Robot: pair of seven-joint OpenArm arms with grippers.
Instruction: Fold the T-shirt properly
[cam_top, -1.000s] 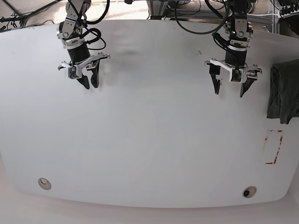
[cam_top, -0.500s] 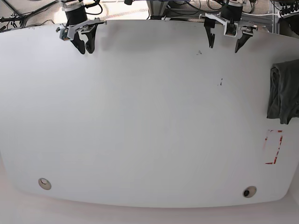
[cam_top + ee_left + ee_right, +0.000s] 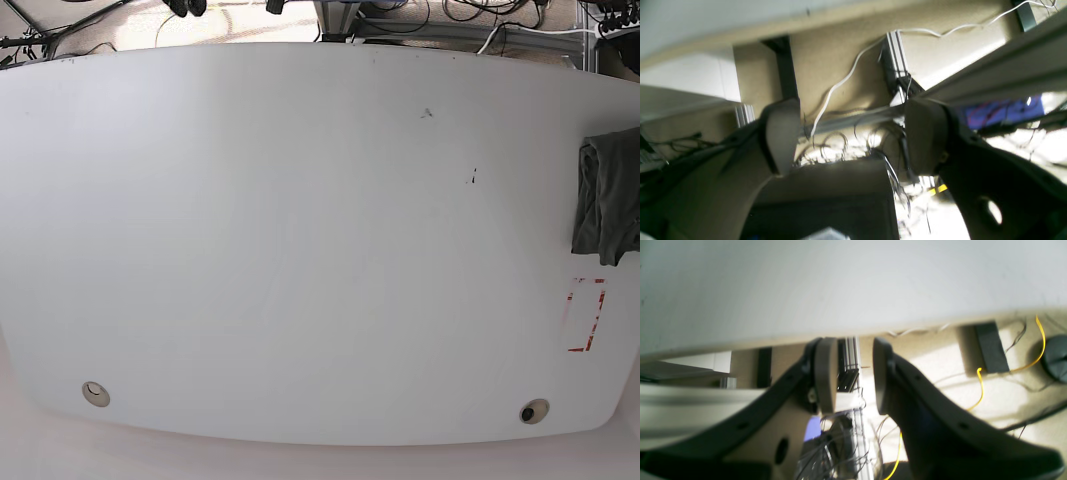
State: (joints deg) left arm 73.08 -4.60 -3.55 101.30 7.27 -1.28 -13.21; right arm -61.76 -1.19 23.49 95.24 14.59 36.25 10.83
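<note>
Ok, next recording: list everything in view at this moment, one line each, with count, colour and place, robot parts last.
T-shirt: one, dark charcoal grey, folded at the table's right edge in the base view, partly cut off by the frame.
Table: one, white, fills the base view.
Red marking: one, red outline on the tabletop, just below the T-shirt.
Round fittings: two, one near the lower left and one near the lower right of the table.
Cables: several, dark, behind the table's far edge.
Left gripper: one, dark fingers, jaws wide apart, empty, beyond the table edge.
Right gripper: one, dark fingers, jaws narrowly apart, empty, beyond the table edge.
</note>
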